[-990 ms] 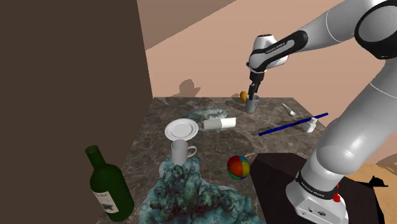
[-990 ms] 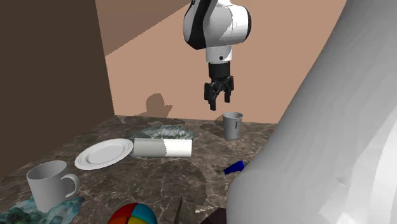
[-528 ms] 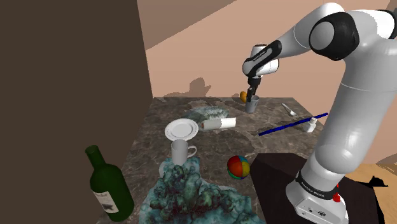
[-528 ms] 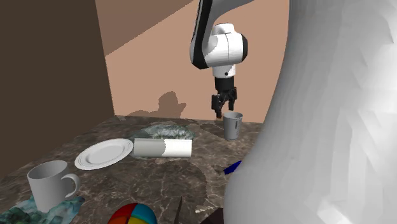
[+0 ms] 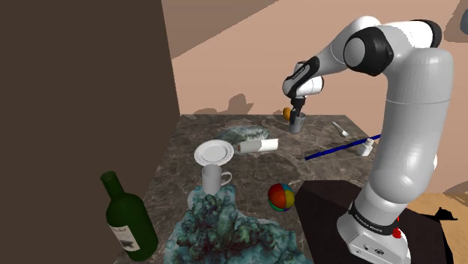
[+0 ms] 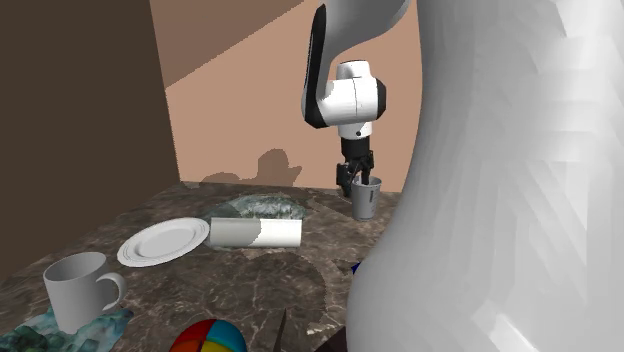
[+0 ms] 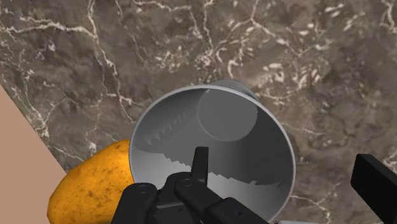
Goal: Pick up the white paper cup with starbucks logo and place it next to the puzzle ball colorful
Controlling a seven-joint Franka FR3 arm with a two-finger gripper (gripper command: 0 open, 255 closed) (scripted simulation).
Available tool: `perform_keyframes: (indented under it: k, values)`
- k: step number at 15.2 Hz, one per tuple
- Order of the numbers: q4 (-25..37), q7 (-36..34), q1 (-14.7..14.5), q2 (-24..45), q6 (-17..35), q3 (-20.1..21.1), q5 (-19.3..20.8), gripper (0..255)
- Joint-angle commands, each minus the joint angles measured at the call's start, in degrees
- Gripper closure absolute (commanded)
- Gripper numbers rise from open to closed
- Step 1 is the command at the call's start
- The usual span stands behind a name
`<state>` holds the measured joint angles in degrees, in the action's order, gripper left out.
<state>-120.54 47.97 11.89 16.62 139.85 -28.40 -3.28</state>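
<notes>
Lowered over the past second, the gripper (image 6: 352,180) now straddles the rim of the grey paper cup (image 6: 366,200), open, one finger inside, one outside, clasping nothing. The cup stands upright near the marble table's (image 5: 322,176) far edge, beside an orange fruit (image 7: 89,191), well apart from the colourful puzzle ball (image 5: 281,197). The grasp is in hand; next, closing on the wall seems called for.

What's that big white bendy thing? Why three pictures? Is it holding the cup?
It is a robot arm with a black pincer for grabbing. Two pictures come from cameras beside the table; the third from a camera on the hand, looking along the pincer. On the marble table are a grey cup, a plate, a mug and a colourful ball. The pincer is open, one finger inside the cup, one outside. Nothing is held yet.
</notes>
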Motion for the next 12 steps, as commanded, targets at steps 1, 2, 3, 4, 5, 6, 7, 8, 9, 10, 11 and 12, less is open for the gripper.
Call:
perform_keyframes:
  k: [1,2,3,4,5,6,7,8,9,10,11,12]
  values:
    - [0.1,0.7,0.5,1.4,1.1,0.4,-0.9,0]
    - [0.1,0.9,0.7,1.7,1.5,0.5,-1.2,0]
    - [0.1,0.9,0.7,1.7,1.5,0.5,-1.1,0]
    - [0.1,0.9,0.7,1.7,1.5,0.5,-1.1,0]
    - [0.1,0.9,0.7,1.7,1.5,0.5,-1.1,0]
    - [0.1,0.9,0.7,1.7,1.5,0.5,-1.1,0]
    - [0.1,0.9,0.7,1.7,1.5,0.5,-1.1,0]
    - [0.1,0.9,0.7,1.7,1.5,0.5,-1.1,0]
    - [0.1,0.9,0.7,1.7,1.5,0.5,-1.1,0]
    - [0.1,0.9,0.7,1.7,1.5,0.5,-1.1,255]
    - [0.1,0.9,0.7,1.7,1.5,0.5,-1.1,255]
    - [0.1,0.9,0.7,1.7,1.5,0.5,-1.1,255]
